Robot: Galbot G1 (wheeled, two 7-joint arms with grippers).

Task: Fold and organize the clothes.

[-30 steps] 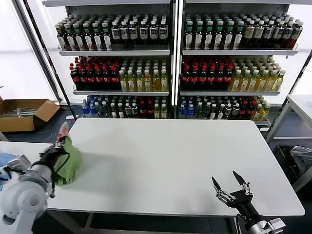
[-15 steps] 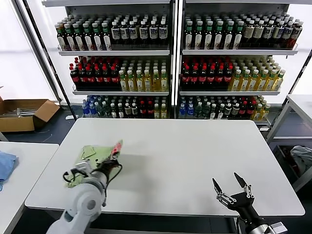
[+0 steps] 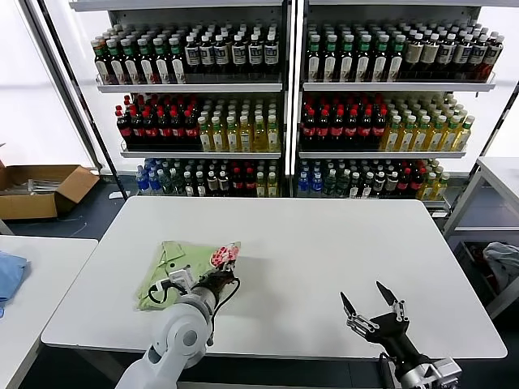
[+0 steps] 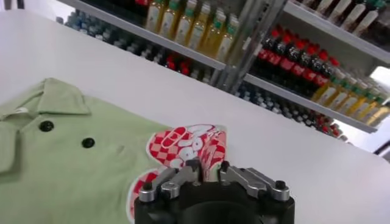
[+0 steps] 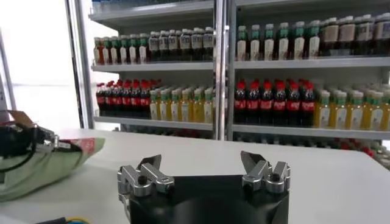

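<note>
The light green polo shirt (image 3: 173, 264) lies on the left part of the white table (image 3: 324, 259), collar toward the far left, with its red-and-white checkered print (image 3: 223, 256) bunched up at the right. My left gripper (image 3: 217, 271) is opening to release the shirt's printed fabric just above the table. In the left wrist view the print (image 4: 183, 143) is between the fingers of the left gripper (image 4: 208, 173), and dark buttons (image 4: 88, 142) and the collar (image 4: 61, 97) show. My right gripper (image 3: 371, 311) is open and empty at the table's front right edge; it also shows in the right wrist view (image 5: 201, 167).
Shelves of bottles (image 3: 284, 105) stand behind the table. A second white table (image 3: 32, 275) at the left holds a blue cloth (image 3: 8, 274). A cardboard box (image 3: 40, 188) sits on the floor at the left. A grey-blue fabric heap (image 3: 503, 263) lies at the far right.
My left gripper has carried the shirt from the table's left edge rightward onto the table, and the shirt now lies spread out. My right gripper has shifted slightly left and stays open.
</note>
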